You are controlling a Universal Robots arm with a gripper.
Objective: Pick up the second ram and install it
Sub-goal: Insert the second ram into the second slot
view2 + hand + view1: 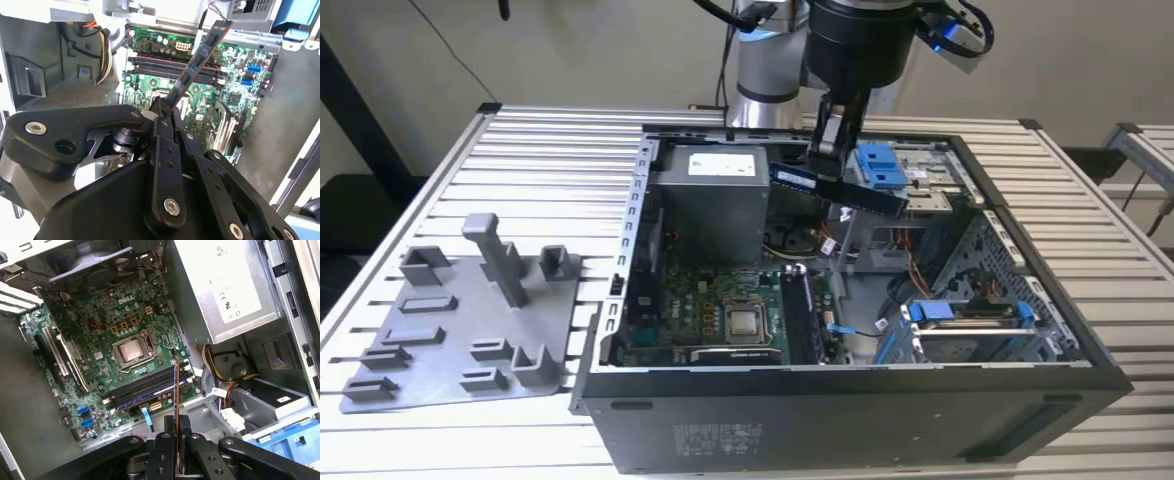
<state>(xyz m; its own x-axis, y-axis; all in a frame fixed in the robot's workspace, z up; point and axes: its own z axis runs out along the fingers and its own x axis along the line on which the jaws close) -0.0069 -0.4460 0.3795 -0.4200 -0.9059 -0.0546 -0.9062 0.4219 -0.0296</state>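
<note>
While the pincer clamps the second ram, I see the stick hanging clear above the open computer case — its motherboard lies toward seven o'clock of it in the exterior view, the grey tray on the surface toward nine.

The end effector grips the second ram (tilted) over the motherboard.

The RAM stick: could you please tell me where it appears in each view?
Exterior view: RAM stick under the gripper, above the open case.
Second wrist view: RAM stick slanting from the fingers across the motherboard.
First wrist view: RAM stick edge-on, over the memory slots.
Shared landmark: the green motherboard.
</note>
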